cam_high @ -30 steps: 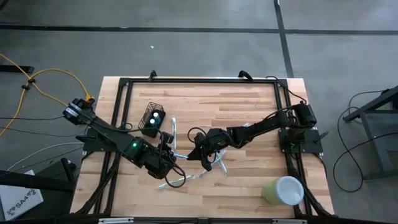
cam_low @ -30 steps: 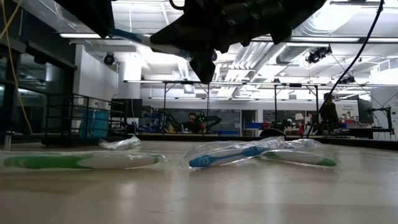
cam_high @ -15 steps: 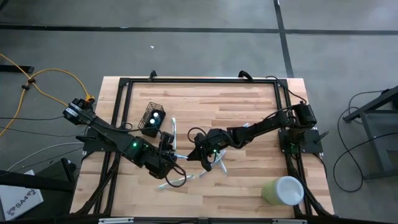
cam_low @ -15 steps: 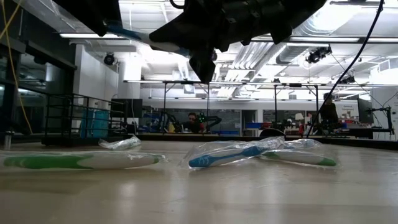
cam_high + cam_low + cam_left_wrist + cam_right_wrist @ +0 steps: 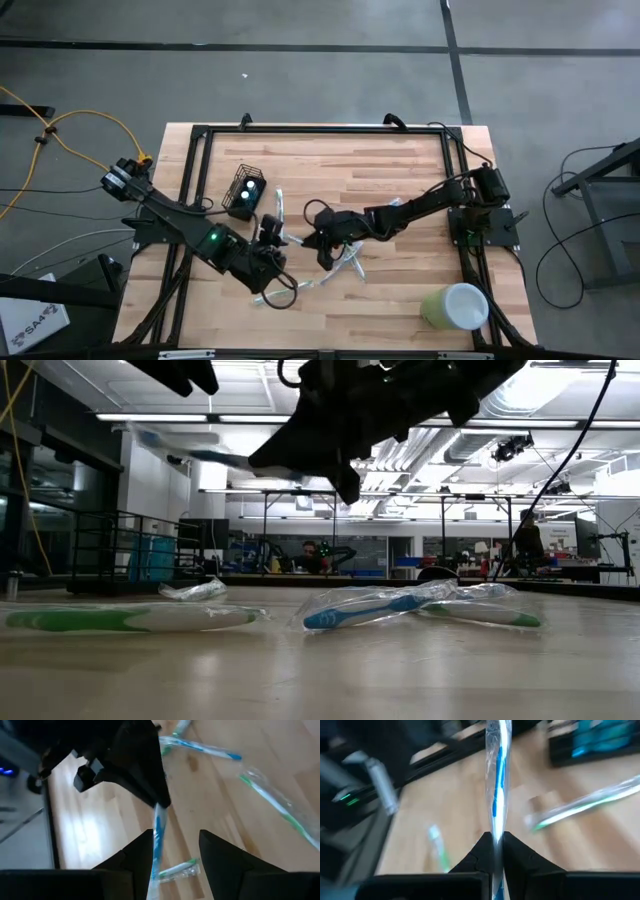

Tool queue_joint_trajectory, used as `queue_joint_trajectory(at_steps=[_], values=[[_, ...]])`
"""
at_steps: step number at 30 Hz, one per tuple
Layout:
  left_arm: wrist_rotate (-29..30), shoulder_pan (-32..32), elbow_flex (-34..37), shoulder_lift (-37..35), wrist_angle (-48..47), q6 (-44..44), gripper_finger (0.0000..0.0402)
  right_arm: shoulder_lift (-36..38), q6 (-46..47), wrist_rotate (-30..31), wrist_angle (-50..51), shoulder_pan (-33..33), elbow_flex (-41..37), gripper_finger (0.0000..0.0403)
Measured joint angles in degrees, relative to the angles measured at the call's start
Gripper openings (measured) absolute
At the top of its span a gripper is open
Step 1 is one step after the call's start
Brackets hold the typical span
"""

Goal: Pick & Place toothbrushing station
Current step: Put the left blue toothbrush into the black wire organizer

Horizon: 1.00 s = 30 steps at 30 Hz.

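Right gripper pinched shut on a blue wrapped toothbrush above mid-table, left gripper spread open around its far end, more wrapped toothbrushes around the table's middle, black mesh holder cup toward the back-left corner

held toothbrush: motion-blurred | holder cup contents: too small
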State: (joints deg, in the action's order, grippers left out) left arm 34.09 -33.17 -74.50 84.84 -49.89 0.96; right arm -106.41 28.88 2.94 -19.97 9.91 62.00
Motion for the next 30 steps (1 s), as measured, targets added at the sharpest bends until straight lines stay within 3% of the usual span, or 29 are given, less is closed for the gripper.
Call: queue_joint_trajectory(at_steps=[5,13,17,30], values=[[8.0,-2.5,0.0,0.0,0.0,-4.4,0.0151,0.0,-2.4,8.8,-2.8,-0.2,0.0,0.0015],[28.2,-9.8,0.0,-0.1,0.0,-14.9,0.0151,0.4,-10.9,13.6,-14.8,-0.2,0.0,0.0015],[34.3,-13.2,0.0,-0.3,0.0,-17.2,0.0151,1.0,-14.7,16.9,-20.1,-0.3,0.1,0.0014],[31.9,-15.3,0.0,-5.2,0.3,-28.1,0.0151,4.2,-23.9,16.7,-24.1,4.4,0.0,0.0014]])
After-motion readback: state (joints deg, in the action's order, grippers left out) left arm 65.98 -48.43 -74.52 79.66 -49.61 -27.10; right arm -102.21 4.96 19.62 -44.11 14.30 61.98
